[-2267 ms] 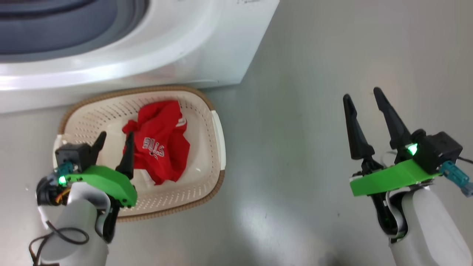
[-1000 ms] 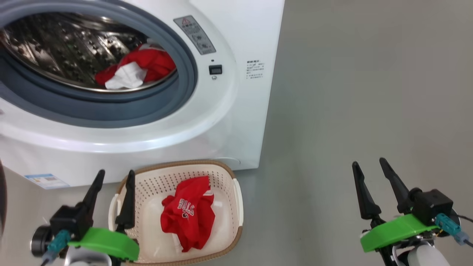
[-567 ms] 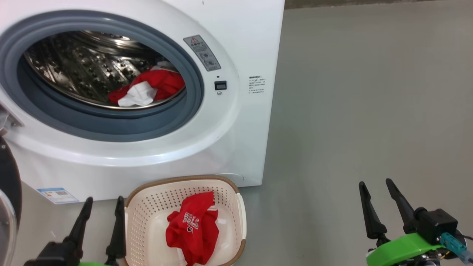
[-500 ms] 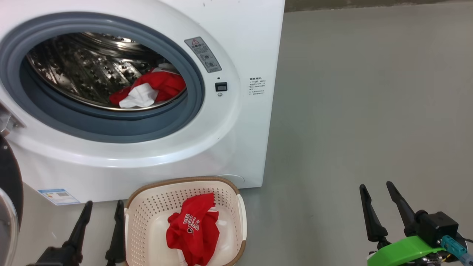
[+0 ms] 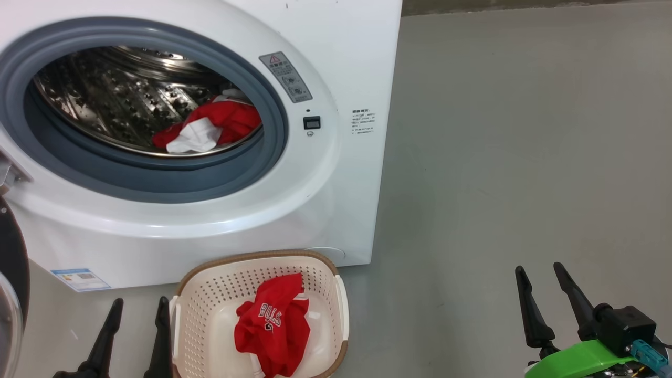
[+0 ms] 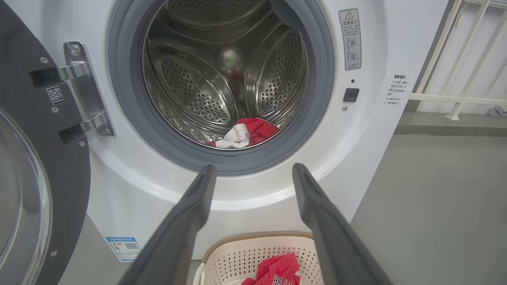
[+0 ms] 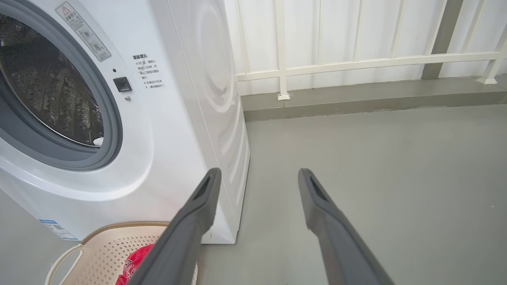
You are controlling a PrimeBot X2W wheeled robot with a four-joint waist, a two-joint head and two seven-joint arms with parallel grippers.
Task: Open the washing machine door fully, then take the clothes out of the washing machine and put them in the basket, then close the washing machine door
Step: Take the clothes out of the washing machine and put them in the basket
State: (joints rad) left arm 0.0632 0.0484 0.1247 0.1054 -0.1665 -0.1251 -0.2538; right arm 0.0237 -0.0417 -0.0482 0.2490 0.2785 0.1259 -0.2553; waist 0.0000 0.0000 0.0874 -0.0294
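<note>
"BULLS" on basket's clothes [image 5: 273, 328]

Grey floor [image 5: 525, 131], white railing [image 7: 356, 63]

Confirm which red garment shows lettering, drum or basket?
The basket garment: white lettering faces up. The drum garment shows a white fabric part and no lettering.

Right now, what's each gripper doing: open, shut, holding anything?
Left gripper: open, holding nothing.
Right gripper: open, holding nothing.
</note>
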